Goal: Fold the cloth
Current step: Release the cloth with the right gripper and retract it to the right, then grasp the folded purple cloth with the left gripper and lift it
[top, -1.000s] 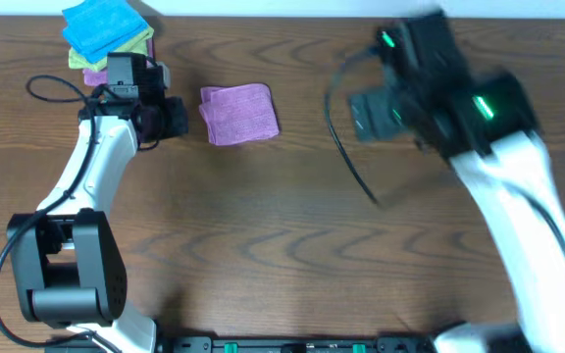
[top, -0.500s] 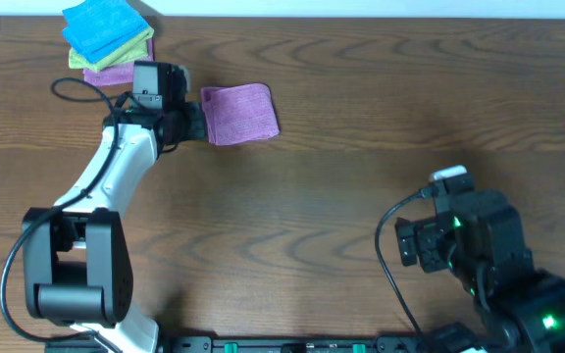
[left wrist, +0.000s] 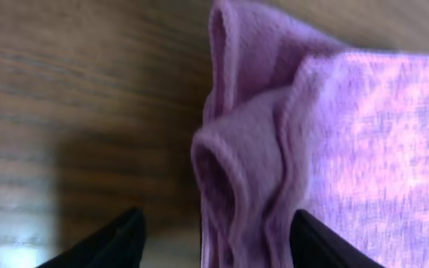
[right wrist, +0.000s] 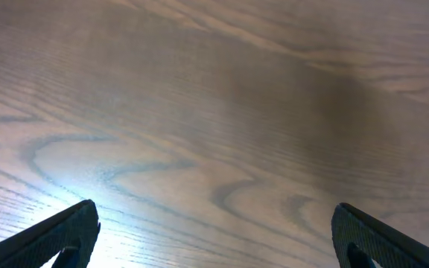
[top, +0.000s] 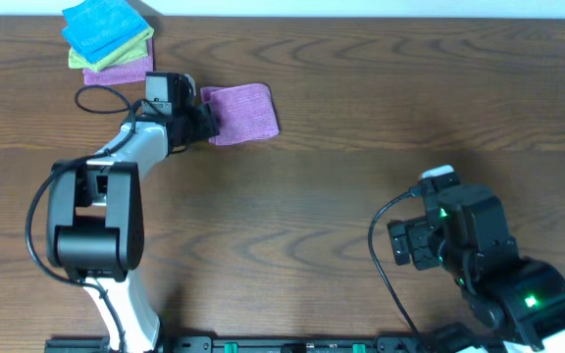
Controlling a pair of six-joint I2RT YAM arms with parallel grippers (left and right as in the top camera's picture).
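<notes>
The lilac cloth [top: 243,113] lies folded into a small rectangle on the wooden table, at the back, left of centre. My left gripper [top: 204,120] sits at its left edge. In the left wrist view the cloth's layered, rolled edge [left wrist: 252,171] rises between the two dark fingertips [left wrist: 110,246], which stand apart with bare table showing on the left side; the left gripper [left wrist: 214,249] is open around that edge. My right gripper [top: 407,245] hovers high at the front right, far from the cloth. It is wide open [right wrist: 214,238] over bare wood.
A stack of folded cloths sits at the back left corner: bright blue [top: 106,25] on top, yellow-green [top: 81,57] under it, another purple one [top: 116,71] lowest. The left arm's black cable [top: 96,93] loops beside the stack.
My left gripper slid right up to the cloth's left edge and its jaws spread apart. The right arm swung from the back right down to the front right.
</notes>
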